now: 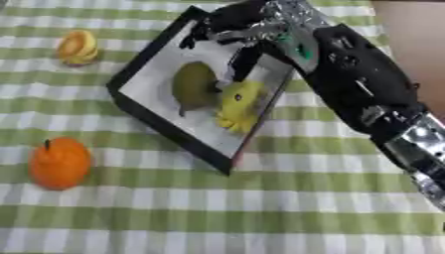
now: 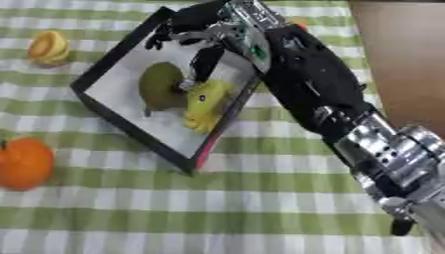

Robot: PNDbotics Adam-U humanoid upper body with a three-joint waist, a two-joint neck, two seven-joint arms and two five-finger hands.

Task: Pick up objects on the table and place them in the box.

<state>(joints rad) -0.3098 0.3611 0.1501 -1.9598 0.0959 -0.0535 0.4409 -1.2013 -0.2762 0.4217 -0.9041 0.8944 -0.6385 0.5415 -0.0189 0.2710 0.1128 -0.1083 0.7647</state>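
My right hand (image 1: pixel 239 30) over box (image 1: pixel 139 79) at frame centre-top, fingers hanging down toward yellow toy animal beside green pear-like fruit (image 1: pixel 193 85), both inside. Cannot tell whether fingers grip anything. Left hand out of view. Orange fruit (image 1: pixel 59 162) lower left, small yellow-orange piece (image 1: pixel 76 47) upper left, both on checked cloth (image 1: pixel 260 208). Risk I judge: lifting out could snag box rim, tip it.

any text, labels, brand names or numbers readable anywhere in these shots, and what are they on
None can be read.
The box shows plain black walls and a pale floor, no print.
The green fruit, the yellow toy animal, the orange and the small orange-yellow piece carry no stickers that show.
The right hand, over the box, has a green patch near the wrist, too blurred to show any marking.
The checked tablecloth has no writing.
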